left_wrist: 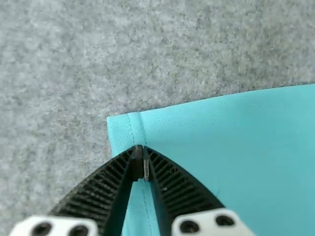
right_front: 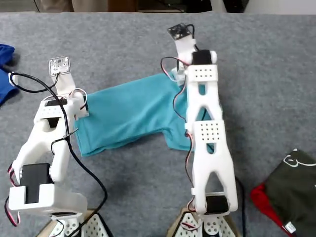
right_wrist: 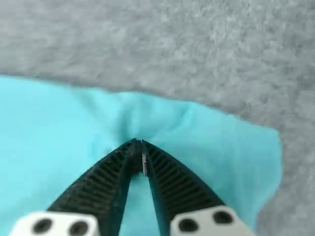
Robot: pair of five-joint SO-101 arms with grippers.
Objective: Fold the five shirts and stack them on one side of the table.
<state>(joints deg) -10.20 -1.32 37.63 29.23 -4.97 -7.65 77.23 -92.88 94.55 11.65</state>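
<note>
A teal shirt point(right_front: 128, 116) lies partly folded on the grey table point(right_front: 123, 44) between the two arms. My left gripper point(right_front: 82, 107) sits at the shirt's left edge; in the left wrist view the left gripper point(left_wrist: 139, 158) is shut on the teal shirt point(left_wrist: 236, 147) close to its hemmed corner. My right gripper point(right_front: 178, 77) is at the shirt's far right part. In the right wrist view the right gripper point(right_wrist: 138, 148) is shut on the teal shirt point(right_wrist: 54, 128), and the cloth puckers at the tips.
A blue shirt point(right_front: 5, 69) lies at the table's left edge. A dark olive shirt point(right_front: 291, 185) rests on a red one point(right_front: 262, 198) at the front right. Bare grey table stretches across the back and the right.
</note>
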